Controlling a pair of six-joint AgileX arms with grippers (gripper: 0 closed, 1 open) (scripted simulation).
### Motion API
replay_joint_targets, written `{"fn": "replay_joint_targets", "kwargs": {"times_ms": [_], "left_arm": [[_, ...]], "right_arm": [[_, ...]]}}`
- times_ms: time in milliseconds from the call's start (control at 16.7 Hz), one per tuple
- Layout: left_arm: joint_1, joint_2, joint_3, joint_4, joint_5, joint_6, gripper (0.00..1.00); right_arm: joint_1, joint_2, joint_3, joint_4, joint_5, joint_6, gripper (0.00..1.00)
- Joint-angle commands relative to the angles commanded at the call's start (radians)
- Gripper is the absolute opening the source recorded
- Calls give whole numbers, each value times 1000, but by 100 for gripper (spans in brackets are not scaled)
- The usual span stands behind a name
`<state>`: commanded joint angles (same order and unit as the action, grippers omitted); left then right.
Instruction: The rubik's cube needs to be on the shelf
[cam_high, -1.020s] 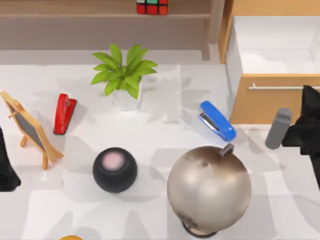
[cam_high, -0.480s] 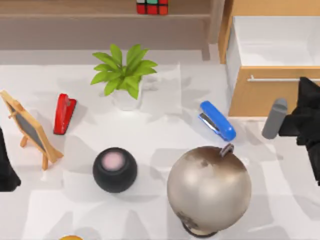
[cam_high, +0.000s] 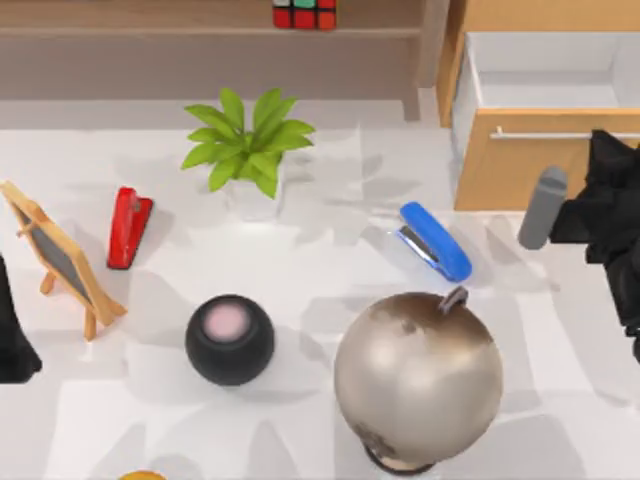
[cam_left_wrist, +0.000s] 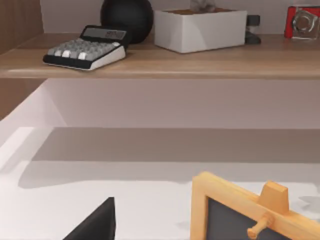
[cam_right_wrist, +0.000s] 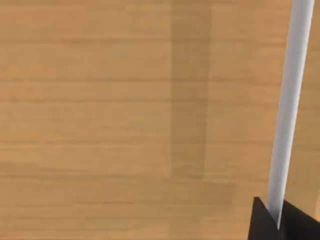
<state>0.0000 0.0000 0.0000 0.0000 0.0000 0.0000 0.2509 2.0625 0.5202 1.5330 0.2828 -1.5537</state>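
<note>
The rubik's cube (cam_high: 304, 13) sits on the shelf (cam_high: 150, 32) at the back of the table, just left of the shelf's wooden upright (cam_high: 432, 50), nothing touching it. In our left wrist view the shelf board (cam_left_wrist: 200, 62) also carries a calculator (cam_left_wrist: 85, 48), a black ball (cam_left_wrist: 127, 17) and a white box (cam_left_wrist: 200, 29).

To the right of the shelf is the wooden drawer unit (cam_high: 545, 110), drawer partly open, metal handle (cam_high: 545, 134) across its front. Our right gripper (cam_high: 600, 205) is at the table's right edge, right up against the drawer front; the right wrist view has the wood panel (cam_right_wrist: 125, 120) close up with the handle bar (cam_right_wrist: 290, 105) crossing it. We can't tell whether its claw is wide or narrow.

Our left arm (cam_high: 12, 335) is parked at the table's left edge, beside the small easel chalkboard (cam_high: 60, 258); claw state can't be told either.

On the table: potted plant (cam_high: 248, 150), red stapler (cam_high: 128, 226), blue stapler (cam_high: 435, 241), black speaker (cam_high: 229, 338), globe (cam_high: 418, 378).
</note>
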Motion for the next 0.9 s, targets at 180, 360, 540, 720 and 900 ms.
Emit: {"fn": "replay_joint_targets", "kwargs": {"times_ms": [180,360,540,720,900], "left_arm": [[0,0,0,0,0,0,100],[0,0,0,0,0,0,100],[0,0,0,0,0,0,100],[0,0,0,0,0,0,100],[0,0,0,0,0,0,100]], "right_arm": [[-12,11,36,-26,-11,0,0],[-6,8,31,-27,-9,3,0],[-12,10,59,-32,-11,2,0],[-22,39,118,-71,-22,0,0],[-35,76,193,-123,-37,1,0]]}}
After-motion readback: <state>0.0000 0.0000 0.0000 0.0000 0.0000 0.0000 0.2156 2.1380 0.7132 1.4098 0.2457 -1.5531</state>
